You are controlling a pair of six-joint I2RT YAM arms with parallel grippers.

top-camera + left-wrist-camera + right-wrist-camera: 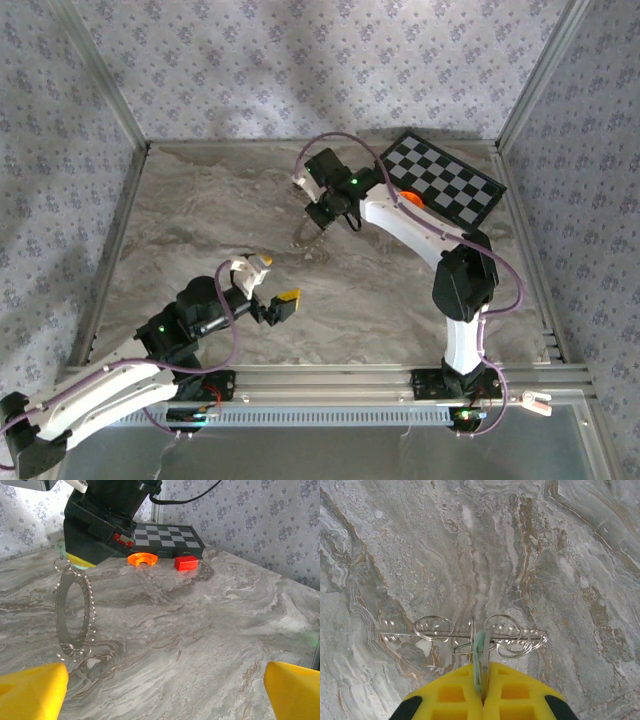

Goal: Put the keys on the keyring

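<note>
Yellow fingers (451,692) of the right gripper (482,674) pressed tight together, pinching a pale green tab (479,652) at the top of the keyring (472,637). Keyring hangs straight down from that pinch: several thin wire loops, one side twisted like fine chain. From the left wrist it reads as a tall oval ring, upright. Lowest loop very close to the bench (200,210); contact cannot be told. Position: over the far half of the bench, about midway between its left and right edges.

Left gripper (275,280) nearer the near edge, left of centre, facing the ring and well apart from it. Jaws spread wide, empty.

Far right corner: checkerboard plate (167,536) lying flat. Orange curved piece (142,559) and red block (186,563) just beside its near edge, side by side but not touching, both on the bench, well to the right of the hanging ring.
</note>
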